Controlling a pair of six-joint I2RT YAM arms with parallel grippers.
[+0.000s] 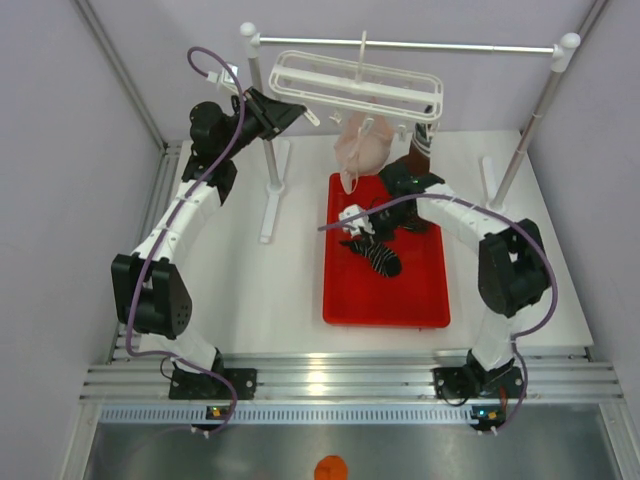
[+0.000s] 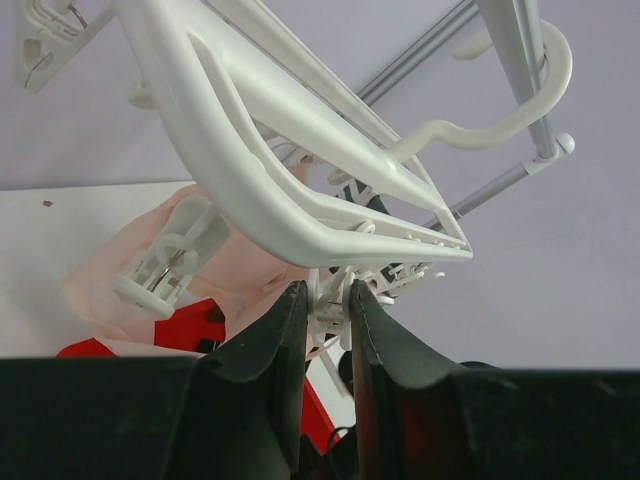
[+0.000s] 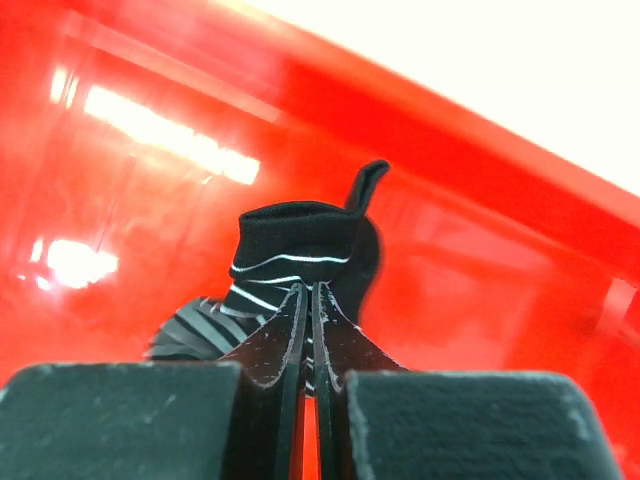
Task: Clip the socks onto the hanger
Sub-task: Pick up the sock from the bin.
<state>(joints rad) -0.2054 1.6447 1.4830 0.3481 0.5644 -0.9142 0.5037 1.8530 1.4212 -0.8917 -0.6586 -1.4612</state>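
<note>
The white lattice hanger (image 1: 355, 85) hangs by its hook from the crossbar. My left gripper (image 1: 303, 114) is at its left end, shut on a small white peg (image 2: 330, 300) under the frame (image 2: 250, 170). A dark sock with a striped cuff (image 1: 421, 140) hangs from the hanger's right side. My right gripper (image 1: 362, 232) is low in the red tray (image 1: 385, 300), shut on the cuff of a black sock with thin white stripes (image 3: 295, 240), which also shows in the top view (image 1: 380, 257). Another dark sock (image 1: 412, 222) lies partly under the right arm.
A pale pink fabric item (image 1: 360, 150) hangs from the hanger's middle and shows at the lower left in the left wrist view (image 2: 120, 270). The stand's white posts (image 1: 268, 160) and metal crossbar (image 1: 450, 46) stand at the back. Walls close in both sides.
</note>
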